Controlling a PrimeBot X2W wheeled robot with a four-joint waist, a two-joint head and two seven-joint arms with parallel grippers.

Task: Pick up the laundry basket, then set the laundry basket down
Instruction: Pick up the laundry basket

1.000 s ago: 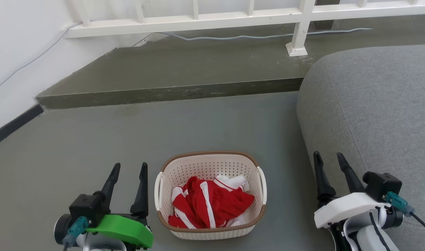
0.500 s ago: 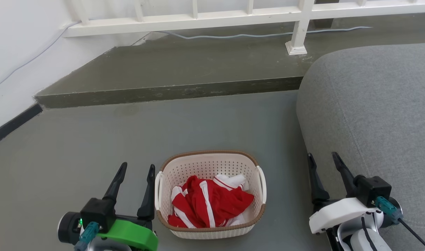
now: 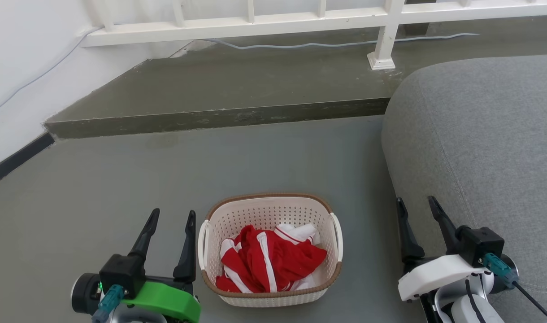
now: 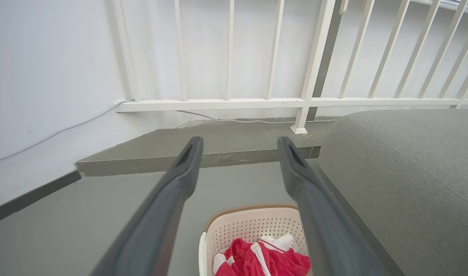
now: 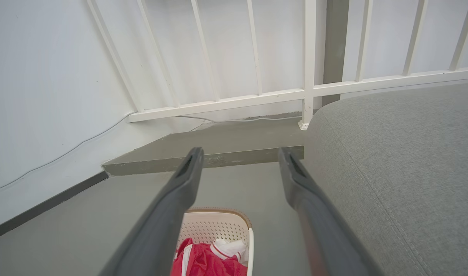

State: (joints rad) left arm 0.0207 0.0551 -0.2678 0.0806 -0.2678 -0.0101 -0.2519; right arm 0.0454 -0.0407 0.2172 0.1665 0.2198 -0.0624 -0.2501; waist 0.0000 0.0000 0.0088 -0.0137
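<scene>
Cream-white perforated plastic laundry basket (image 3: 266,214), brown-rimmed, is sitting just right of the left gripper (image 3: 173,212) and farther off, left of the right gripper (image 3: 414,200); both grippers are gaping wide, holding nothing.

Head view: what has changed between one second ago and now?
Both grippers stayed almost in place on either side of the laundry basket: the left gripper still stands close beside its left handle, the right gripper still apart. Their jaws stayed open, holding nothing. The basket and its red clothes stayed on the floor.

Cream perforated basket (image 3: 270,215) with brown rim, red-and-white striped cloth (image 3: 266,262) inside, on grey-green floor (image 3: 121,188), grey sofa (image 3: 479,134) beside.
</scene>
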